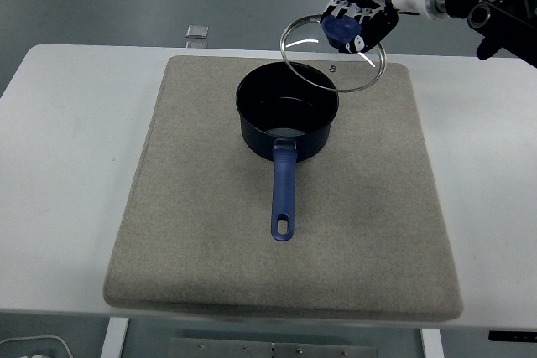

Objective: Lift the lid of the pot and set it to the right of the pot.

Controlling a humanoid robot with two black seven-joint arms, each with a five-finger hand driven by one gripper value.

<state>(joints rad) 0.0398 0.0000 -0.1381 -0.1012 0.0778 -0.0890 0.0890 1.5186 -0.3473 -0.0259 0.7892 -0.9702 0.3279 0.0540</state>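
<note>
Surface: white table point(67, 165) under a grey felt mat point(201, 232).
Saucepan: dark pot point(287, 123) on the mat's far half, uncovered, blue handle point(284, 194) pointing toward the near edge.
Lid: glass pot lid point(333, 54) in the air, tilted, overlapping the pot's upper right rim.
Right hand point(359, 16): fingers curled around the lid's blue knob point(340, 29), above and behind the glass.

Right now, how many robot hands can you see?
1. The right hand is up at the top right, holding the lid by its knob, above and to the right of the pot. The left hand is out of view.
</note>
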